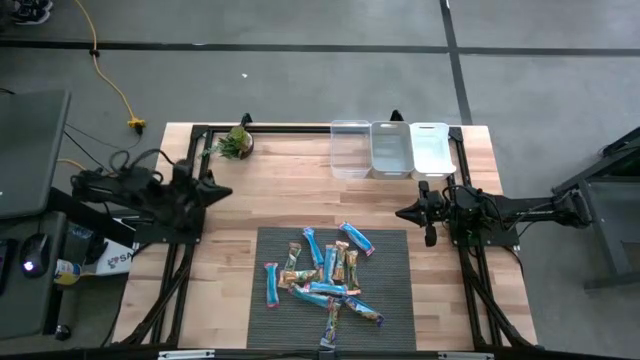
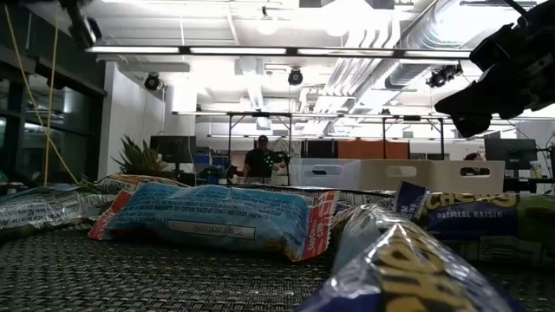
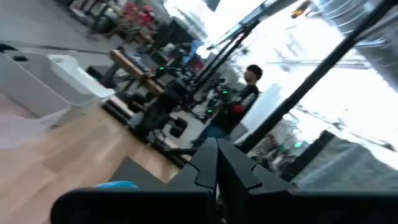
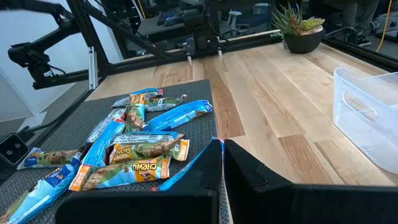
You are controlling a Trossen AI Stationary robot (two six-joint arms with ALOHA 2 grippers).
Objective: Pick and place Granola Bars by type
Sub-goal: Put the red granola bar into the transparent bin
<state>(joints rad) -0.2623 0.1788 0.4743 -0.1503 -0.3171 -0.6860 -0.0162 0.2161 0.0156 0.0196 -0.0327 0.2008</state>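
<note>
Granola Bars (image 1: 325, 275) lie heaped on the dark mat (image 1: 390, 300) at lower centre of the tabletop (image 1: 290, 195). Left gripper (image 1: 222, 191) at centre left and right gripper (image 1: 402, 213) at centre right both hover closed, empty. Three clear bins (image 1: 390, 150) stand at upper right.

Bare wooden table (image 1: 290, 195) runs wide open between the two arms, from the dark mat (image 1: 390, 300) up to the far edge. The Granola Bars (image 1: 325, 275) lie heaped on the mat's middle, leaving clear strips along its sides. Three clear bins (image 1: 390, 150) stand touching in a row at the far edge, a small potted plant (image 1: 236, 143) well apart near the far-left corner.
</note>
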